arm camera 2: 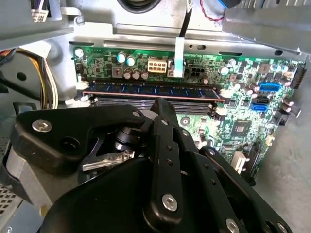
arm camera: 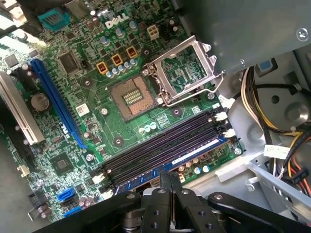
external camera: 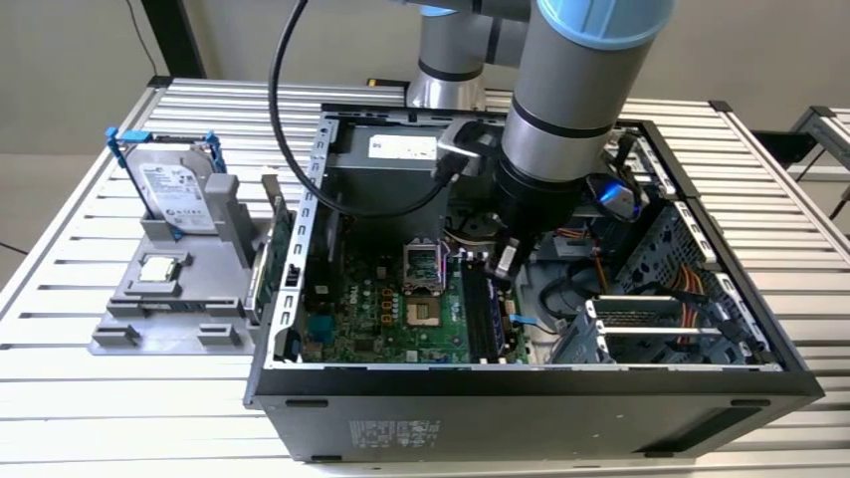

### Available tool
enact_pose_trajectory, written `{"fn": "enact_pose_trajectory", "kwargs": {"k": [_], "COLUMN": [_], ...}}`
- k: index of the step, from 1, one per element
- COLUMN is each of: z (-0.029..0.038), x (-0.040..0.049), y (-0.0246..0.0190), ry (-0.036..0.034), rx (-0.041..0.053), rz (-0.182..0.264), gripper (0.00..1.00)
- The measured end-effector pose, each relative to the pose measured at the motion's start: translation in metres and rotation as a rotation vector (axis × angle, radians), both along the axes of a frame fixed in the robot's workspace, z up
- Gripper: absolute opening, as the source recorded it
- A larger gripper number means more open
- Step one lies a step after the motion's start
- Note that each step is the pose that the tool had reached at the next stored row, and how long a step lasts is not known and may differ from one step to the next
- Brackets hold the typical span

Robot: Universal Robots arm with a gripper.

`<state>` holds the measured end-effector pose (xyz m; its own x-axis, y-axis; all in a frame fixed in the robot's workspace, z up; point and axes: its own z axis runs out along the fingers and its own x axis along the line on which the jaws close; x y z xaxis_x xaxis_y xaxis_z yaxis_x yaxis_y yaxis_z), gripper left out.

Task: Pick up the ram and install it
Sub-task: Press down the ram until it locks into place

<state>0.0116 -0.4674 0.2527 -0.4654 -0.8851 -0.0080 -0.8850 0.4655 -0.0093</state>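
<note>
A slatted metal counter (external camera: 80, 249) is carrying the open computer case (external camera: 531, 398). Inside, the pincer (arm camera 2: 163, 104), fingers pressed together, is hovering just beside the ram (arm camera 2: 150, 91), apparently sitting in its motherboard slot.

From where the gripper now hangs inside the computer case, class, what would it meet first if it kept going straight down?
Most likely the ram, standing in a slot on the motherboard directly under the gripper; whether they already touch is unclear.
</note>
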Motion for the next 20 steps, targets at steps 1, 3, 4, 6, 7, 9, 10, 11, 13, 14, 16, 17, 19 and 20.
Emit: {"fn": "enact_pose_trajectory", "kwargs": {"k": [1, 3, 4, 6, 7, 9, 10, 11, 13, 14, 16, 17, 19, 20], "z": [-0.0001, -0.0002, -0.0003, -0.0003, -0.0003, -0.0004, -0.0005, -0.0005, -0.0006, -0.0007, -0.0009, -0.0010, -0.0015, -0.0017], "x": [0.0000, 0.0000, 0.0000, -0.0001, -0.0001, -0.0001, -0.0001, -0.0001, -0.0001, 0.0000, 0.0000, 0.0000, 0.0000, -0.0001], "y": [0.0000, 0.0000, 0.0000, 0.0000, 0.0000, 0.0000, 0.0000, 0.0000, 0.0000, 0.0001, 0.0000, 0.0000, 0.0001, 0.0001], "ry": [-0.0001, 0.0000, 0.0000, 0.0000, 0.0000, -0.0001, 0.0000, 0.0000, 0.0000, 0.0000, 0.0000, 0.0000, -0.0001, 0.0000], "rx": [0.0001, 0.0002, 0.0001, 0.0001, 0.0002, 0.0002, 0.0002, 0.0001, 0.0000, 0.0002, 0.0002, 0.0002, 0.0003, 0.0003], "rz": [0.010, 0.031, 0.042, 0.065, 0.080, 0.111, 0.125, 0.139, 0.168, 0.182, 0.214, 0.230, 0.261, 0.276], "gripper": [0.00, 0.00, 0.00, 0.00, 0.00, 0.00, 0.00, 0.00, 0.00, 0.00, 0.00, 0.00, 0.00, 0.00]}}
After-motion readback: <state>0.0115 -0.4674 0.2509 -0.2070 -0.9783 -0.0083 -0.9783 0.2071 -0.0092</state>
